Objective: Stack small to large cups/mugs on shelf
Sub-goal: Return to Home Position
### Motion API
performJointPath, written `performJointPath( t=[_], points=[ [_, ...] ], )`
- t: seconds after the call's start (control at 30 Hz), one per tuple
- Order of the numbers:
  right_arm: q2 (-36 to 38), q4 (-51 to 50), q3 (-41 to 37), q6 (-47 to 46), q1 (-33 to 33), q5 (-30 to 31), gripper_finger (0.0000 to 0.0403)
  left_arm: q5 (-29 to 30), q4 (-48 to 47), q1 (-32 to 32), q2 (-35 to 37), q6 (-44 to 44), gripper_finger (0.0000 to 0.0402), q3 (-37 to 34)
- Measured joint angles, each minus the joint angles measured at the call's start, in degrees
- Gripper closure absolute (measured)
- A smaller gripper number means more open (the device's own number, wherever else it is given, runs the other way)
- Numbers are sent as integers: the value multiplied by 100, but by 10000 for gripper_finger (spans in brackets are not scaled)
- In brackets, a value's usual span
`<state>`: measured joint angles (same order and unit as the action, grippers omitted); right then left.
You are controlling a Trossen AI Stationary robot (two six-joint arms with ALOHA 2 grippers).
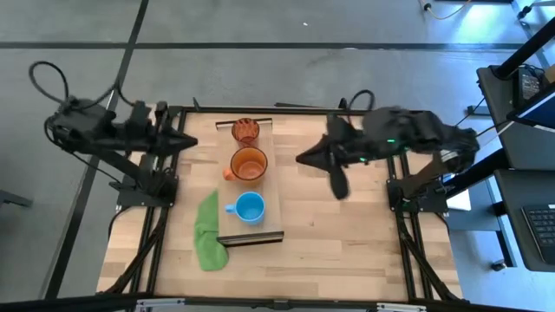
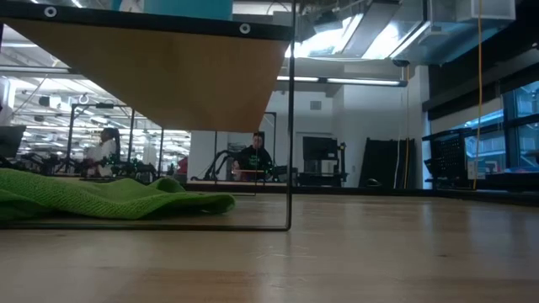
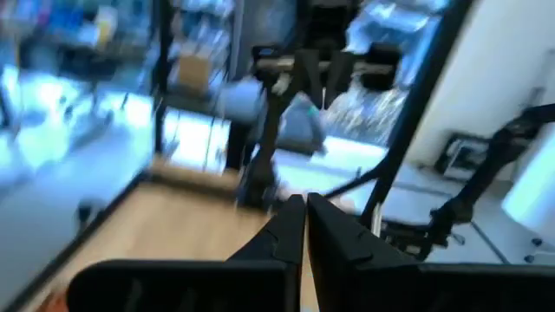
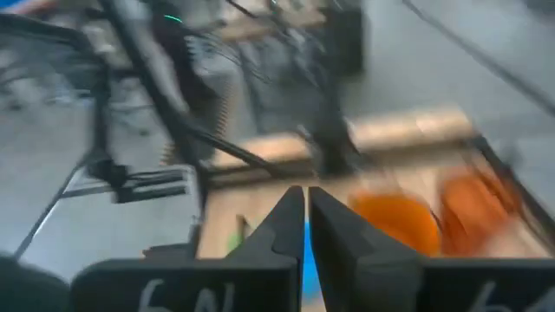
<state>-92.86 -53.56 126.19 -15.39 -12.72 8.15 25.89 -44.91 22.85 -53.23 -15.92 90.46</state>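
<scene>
— What are the cups like?

— Three small round ones, mouths up. The dark red tumbler [image 1: 246,131] is translucent. The orange mug [image 1: 249,164] is wider and translucent too, with a stubby handle on its left. The blue mug [image 1: 250,208] is opaque light blue, its handle also on the left. I can see down to the bottoms of the orange and blue ones.

— Where do they stand?

— In a row on the shelf [image 1: 270,195], a long light-wood plank raised on a thin dark frame over my wooden tabletop [image 1: 347,234]. The tumbler is at the far end, orange in the middle, blue nearest. A crumpled green cloth [image 1: 208,230] lies on the tabletop by the shelf's near left corner.

— And the room?

— A grey floor [image 1: 260,52], and a person [image 2: 255,156] seated far behind.

— Your end effectors?

— My left end effector [image 3: 305,201] is over the tabletop's far left part. My right end effector [image 4: 305,192] is right of the shelf and apart from it. Both have their fingers pressed nearly together, holding nothing.
</scene>
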Motion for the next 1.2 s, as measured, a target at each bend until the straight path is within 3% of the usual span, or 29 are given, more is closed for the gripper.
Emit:
performJointPath(
  t=[0.1, 0.27, 0.4, 0.57, 0.83, 1.0, 1.2],
  points=[
    [109, 861, -561, 362, -12, -410, 380, -700, 1373, 31, 356, 606, 383, -1217],
    [59, 2796, -2213, 301, 463, -2393, 380, -994, 3303, -122, 1270, 745, 378, -3327],
    [433, 3606, -3023, 34, 981, -3107, 380, -1126, 3466, -310, 2346, 984, 382, -3944],
    [991, 4401, -4101, 46, 1566, -3380, 380, -1141, 3381, -453, 3542, 1450, 385, -4493],
    [2177, 5969, -6178, -217, 2199, -3515, 380, -811, 3398, -483, 5268, 1458, 385, -5716],
    [3059, 6950, -7380, -573, 2549, -3333, 380, -858, 3522, -483, 5283, 1411, 385, -6106],
    [3961, 7187, -8416, -698, 2704, -2638, 380, -738, 3424, -485, 5303, 1075, 386, -6460]
  ],
)
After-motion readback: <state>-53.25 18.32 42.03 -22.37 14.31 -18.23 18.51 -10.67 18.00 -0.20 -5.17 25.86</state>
